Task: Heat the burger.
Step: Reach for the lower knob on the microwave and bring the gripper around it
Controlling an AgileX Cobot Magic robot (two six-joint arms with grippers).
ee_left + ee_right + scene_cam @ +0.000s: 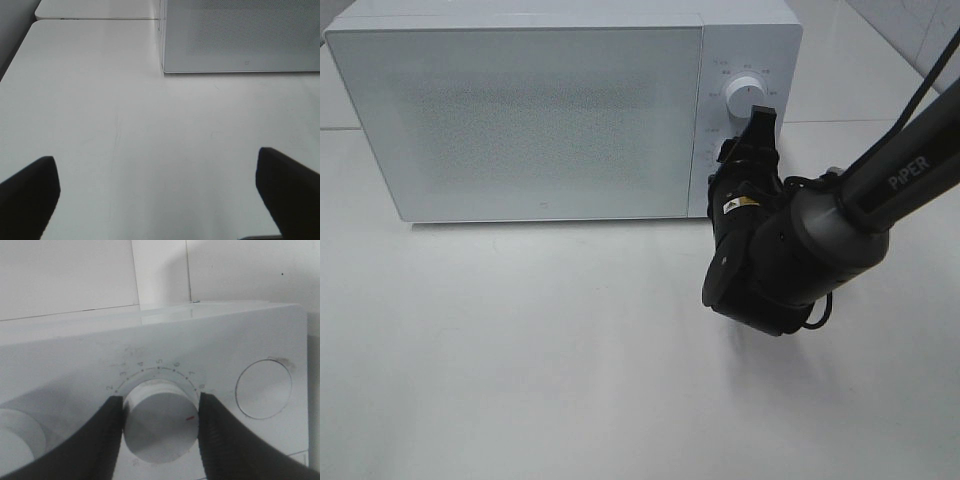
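Observation:
The burger is out of view in all three views. The white microwave stands at the back of the table with its door shut. My right gripper reaches to its control panel and is shut on a round white dial, with one black finger touching each side. The dial has a red mark and a ring of numbers around it. In the exterior high view the gripper hides this dial; the upper knob shows just above it. My left gripper is open and empty, low over bare table in front of the microwave.
On the panel, a second knob sits on one side of the gripped dial and a round flat button on the other. The right arm comes in from the right edge. A white table spreads before the microwave.

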